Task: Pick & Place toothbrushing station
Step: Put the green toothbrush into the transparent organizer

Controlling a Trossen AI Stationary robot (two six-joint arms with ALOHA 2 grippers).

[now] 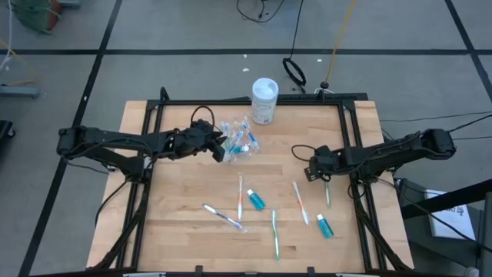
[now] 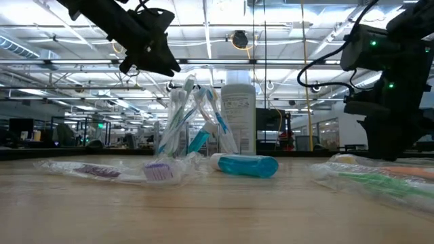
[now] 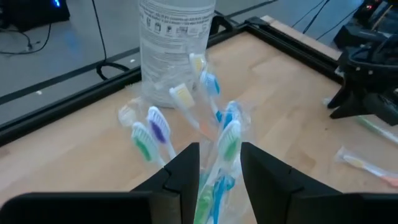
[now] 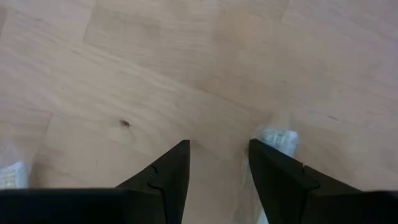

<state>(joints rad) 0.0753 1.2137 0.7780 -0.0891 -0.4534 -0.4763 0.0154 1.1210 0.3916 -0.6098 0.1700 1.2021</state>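
Toothbrushes (image 3: pixel 217 140): my left wrist view shows them between left pincer (image 3: pixel 219 171), prongs apart
Right pincer (image 4: pixel 217 163): mine, apart over tabletop (image 4: pixel 155 68)

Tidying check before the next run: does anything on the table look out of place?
Yes. Several wrapped toothbrushes and two toothpaste tubes lie scattered across the table, pointing different ways, while the rest stand bunched in the clear cup.
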